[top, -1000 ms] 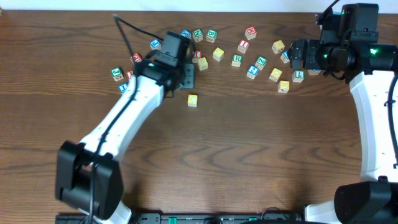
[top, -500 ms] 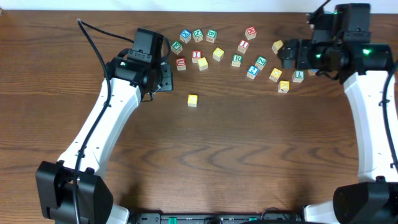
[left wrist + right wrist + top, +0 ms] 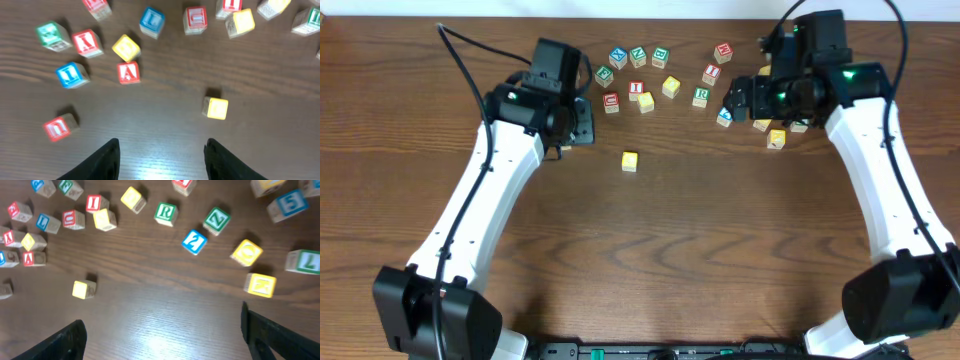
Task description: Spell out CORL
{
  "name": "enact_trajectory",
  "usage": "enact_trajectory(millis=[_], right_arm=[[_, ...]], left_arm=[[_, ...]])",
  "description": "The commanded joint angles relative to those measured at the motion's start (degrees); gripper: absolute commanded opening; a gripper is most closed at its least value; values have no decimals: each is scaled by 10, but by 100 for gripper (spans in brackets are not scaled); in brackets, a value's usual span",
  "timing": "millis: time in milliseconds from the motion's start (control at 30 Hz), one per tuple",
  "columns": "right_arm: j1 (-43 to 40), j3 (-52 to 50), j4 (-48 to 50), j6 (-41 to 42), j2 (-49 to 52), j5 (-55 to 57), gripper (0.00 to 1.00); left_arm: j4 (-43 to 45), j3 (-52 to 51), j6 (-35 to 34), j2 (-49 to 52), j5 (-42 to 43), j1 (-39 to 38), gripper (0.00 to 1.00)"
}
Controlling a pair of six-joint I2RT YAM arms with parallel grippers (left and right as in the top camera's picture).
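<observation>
Two arms: both reach in from the near edge of the wooden table [image 3: 720,250], one on each side, well apart.
Lone yellow block [image 3: 630,161]: alone on bare wood between the arms, nearer than most other blocks; its letter cannot be read.
Left gripper [image 3: 161,150]: fingers part open with nothing between them, held above bare wood; the lone yellow block lies ahead of them, off to one side.
Right gripper [image 3: 162,330]: fingers wide apart and empty, above bare wood at the near side of the right-hand scatter.
K block [image 3: 260,285]: yellow with a yellow letter, flat on the table just ahead of one finger.
L block [image 3: 302,261]: green letter on pale wood, just beyond the K block, at the edge of the right wrist view.
Round-letter block [image 3: 246,252]: yellow, with a yellow mark that reads like an O, turned corner-on, near the L block but apart from it.
R block [image 3: 166,211]: green letter, farther out in the middle of the scatter, touching nothing.
A block [image 3: 129,72]: red letter, in the left-hand cluster ahead of the left fingers, near a blue block [image 3: 72,75].
Far row: the remaining blocks, with blue, green and red letters, lie loose toward the far edge; which one bears a C I cannot tell.
</observation>
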Motion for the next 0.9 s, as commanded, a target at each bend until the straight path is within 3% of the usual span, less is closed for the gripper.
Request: enact_trajectory(millis=[0, 400, 500, 633, 867], right_arm=[[16, 64, -23, 19, 19, 1, 93], [50, 361, -161, 38, 184, 44, 86], [59, 375, -135, 80, 209, 57, 84], [75, 366, -71, 136, 231, 57, 90], [113, 358, -12, 218, 283, 128, 83]], left_arm=[[-20, 57, 7, -12, -36, 16, 54], [-69, 107, -10, -12, -36, 72, 54], [-71, 107, -10, -12, -36, 74, 54], [-71, 107, -10, -12, -36, 74, 54], [-73, 106, -10, -12, -36, 74, 54]])
